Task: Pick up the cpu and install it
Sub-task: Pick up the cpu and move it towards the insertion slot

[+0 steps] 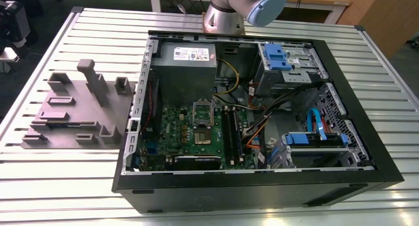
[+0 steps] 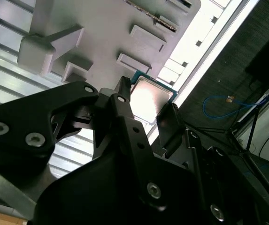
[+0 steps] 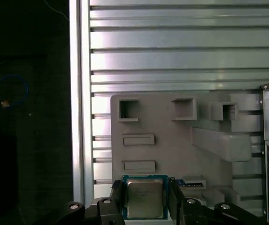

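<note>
Half done, I'd say: gripper point(image 3: 145, 191) clamped on the cpu point(image 3: 144, 202) at the grey tray point(image 3: 167, 150), motherboard socket point(image 1: 201, 134) looks empty, install left.

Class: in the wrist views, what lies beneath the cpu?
Beneath the cpu, held in the gripper, lies the grey fixture block on the slatted table. The patch of the block straight under the chip is covered by it.
</note>
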`<state>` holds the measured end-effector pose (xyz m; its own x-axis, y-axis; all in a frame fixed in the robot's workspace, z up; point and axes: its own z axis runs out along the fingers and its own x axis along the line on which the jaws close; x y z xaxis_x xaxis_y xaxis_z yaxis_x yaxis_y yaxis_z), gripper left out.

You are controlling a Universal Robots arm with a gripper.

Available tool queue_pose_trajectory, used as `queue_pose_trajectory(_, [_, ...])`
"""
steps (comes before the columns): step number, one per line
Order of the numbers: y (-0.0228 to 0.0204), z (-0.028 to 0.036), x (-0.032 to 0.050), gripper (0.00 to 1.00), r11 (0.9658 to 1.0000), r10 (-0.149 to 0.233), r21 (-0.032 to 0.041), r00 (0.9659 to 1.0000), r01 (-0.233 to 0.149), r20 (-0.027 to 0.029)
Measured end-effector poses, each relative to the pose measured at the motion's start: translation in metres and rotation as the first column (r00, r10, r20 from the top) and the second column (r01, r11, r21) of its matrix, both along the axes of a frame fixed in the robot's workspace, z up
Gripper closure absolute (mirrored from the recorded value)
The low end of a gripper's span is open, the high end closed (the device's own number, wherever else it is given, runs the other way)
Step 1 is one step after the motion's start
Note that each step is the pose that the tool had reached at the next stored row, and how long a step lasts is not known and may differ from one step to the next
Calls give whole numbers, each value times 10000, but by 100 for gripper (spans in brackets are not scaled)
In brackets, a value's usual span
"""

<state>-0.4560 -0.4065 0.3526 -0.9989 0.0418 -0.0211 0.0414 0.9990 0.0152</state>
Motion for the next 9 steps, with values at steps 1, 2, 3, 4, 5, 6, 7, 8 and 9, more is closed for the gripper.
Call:
queue_pose_trajectory(1, [1,10,0,53,10000,-1,-5,10000,1,1])
queue_pose_trajectory(2, [0,22,0,53,10000,0,-8,10000,0,0])
queue_pose_trajectory(3, [0,31,0,53,10000,0,-9,10000,0,1])
queue_pose_trajectory(4, [0,37,0,53,10000,0,-9,10000,0,2])
queue_pose_trajectory(5, [0,41,0,53,10000,0,-9,10000,0,2])
queue_pose_trajectory(6, [0,42,0,53,10000,0,-9,10000,0,3])
queue_pose_trajectory(7, [1,42,0,53,10000,0,-9,10000,0,3])
queue_pose_trajectory(8, [0,43,0,53,10000,0,-11,10000,0,1])
queue_pose_trajectory(9, [0,44,0,53,10000,0,-12,10000,0,0])
